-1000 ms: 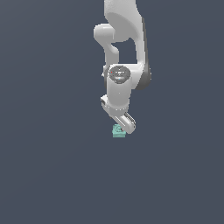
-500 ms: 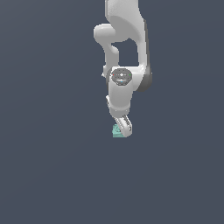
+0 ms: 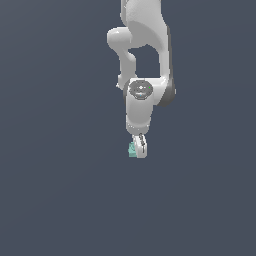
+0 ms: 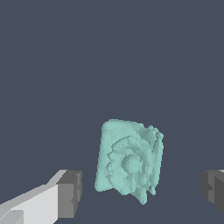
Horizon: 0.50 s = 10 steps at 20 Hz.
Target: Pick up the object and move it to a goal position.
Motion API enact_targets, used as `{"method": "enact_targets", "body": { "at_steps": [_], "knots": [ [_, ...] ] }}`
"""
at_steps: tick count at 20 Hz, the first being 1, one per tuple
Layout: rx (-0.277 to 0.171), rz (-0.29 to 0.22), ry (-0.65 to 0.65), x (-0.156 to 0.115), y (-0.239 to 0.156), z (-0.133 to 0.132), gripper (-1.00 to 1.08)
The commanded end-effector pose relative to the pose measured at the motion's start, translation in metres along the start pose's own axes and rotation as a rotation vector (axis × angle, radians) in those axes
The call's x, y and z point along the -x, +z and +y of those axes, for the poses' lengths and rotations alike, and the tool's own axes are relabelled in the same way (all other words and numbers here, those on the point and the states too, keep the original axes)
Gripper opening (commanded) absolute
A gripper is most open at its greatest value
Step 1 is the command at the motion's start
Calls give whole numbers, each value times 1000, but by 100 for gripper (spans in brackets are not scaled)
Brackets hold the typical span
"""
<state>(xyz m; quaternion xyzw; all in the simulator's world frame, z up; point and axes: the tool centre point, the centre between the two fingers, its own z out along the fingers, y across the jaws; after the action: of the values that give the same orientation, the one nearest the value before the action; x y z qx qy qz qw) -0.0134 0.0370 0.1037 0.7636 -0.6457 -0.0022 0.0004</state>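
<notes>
Wrist view shows the end effector (image 4: 142, 192) spread wide, fingers (image 4: 69, 193) flanking the untouched teal block (image 4: 129, 162) below.

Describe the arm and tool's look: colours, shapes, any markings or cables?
Glossy white, rounded arm links with dark grey joint seams. A grey circular cap with concentric rings sits on the wrist housing. The tool has white finger bodies ending in dark grey blocky pads. No cables or lettering visible.
</notes>
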Motion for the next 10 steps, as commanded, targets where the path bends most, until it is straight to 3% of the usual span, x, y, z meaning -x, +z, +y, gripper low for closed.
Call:
{"method": "enact_targets", "body": {
  "at_steps": [1, 10],
  "knots": [
    [-1, 1, 46, 1, 1, 0, 100],
    [-3, 3, 125, 2, 4, 0, 100]
  ]
}}
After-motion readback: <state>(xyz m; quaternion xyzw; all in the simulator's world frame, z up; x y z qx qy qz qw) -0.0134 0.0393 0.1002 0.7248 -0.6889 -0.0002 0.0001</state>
